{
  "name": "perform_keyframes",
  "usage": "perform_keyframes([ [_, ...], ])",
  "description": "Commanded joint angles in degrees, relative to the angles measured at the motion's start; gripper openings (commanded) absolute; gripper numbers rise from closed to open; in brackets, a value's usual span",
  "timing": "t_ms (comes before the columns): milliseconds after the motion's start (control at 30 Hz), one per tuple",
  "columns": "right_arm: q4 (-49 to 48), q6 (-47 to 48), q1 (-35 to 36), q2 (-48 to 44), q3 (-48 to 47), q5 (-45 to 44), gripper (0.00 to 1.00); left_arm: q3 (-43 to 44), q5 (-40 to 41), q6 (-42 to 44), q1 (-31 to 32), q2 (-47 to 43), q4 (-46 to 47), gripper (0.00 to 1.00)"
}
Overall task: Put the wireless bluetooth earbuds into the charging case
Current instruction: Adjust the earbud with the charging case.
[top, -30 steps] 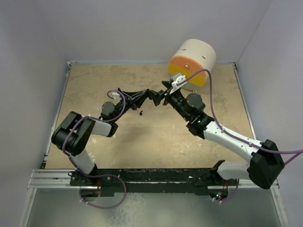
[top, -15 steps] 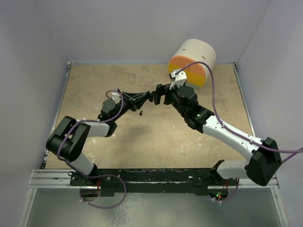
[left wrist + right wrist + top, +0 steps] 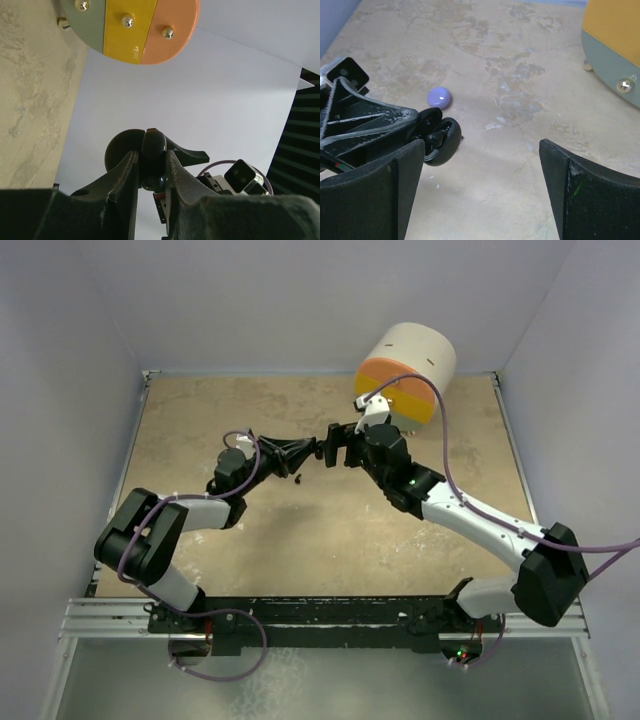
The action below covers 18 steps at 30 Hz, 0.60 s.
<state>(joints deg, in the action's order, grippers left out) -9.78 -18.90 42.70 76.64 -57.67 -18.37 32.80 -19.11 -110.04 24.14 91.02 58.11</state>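
From above, the left gripper is seen pinching the black charging case above mid-table. The right gripper is spread empty just to its right. In the left wrist view, the case is clamped between both fingers. In the right wrist view, the case is seen open, though what lies inside cannot be told. A lavender puck lies on the table just beyond.

Mid-table blocked L–R: left gripper, clamped on glossy black round case, nearly tip to tip w/ wide-spread right gripper. Rear right crowded by big cream cylinder w/ orange-yellow-green face. Beyond left gripper, small lavender round puck on beige mottled tabletop. Rear left, front centre open.
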Motion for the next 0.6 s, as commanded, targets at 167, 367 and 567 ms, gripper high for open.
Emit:
perform_keyframes([
  [167, 1.11, -2.72, 0.03, 1.73, -1.01, -4.38, 0.98, 2.28, -0.07, 2.27, 0.02, -3.71, 0.12, 0.00],
  [367, 1.27, -2.88, 0.07, 2.16, -1.26, -4.77, 0.99, 2.28, 0.02, 2.36, -0.03, -3.87, -0.05, 0.00],
  [567, 0.99, -2.51, 0.06, 2.90, -1.87, -4.32, 0.99, 2.27, 0.11, 2.56, -0.02, -4.14, -0.42, 0.00],
])
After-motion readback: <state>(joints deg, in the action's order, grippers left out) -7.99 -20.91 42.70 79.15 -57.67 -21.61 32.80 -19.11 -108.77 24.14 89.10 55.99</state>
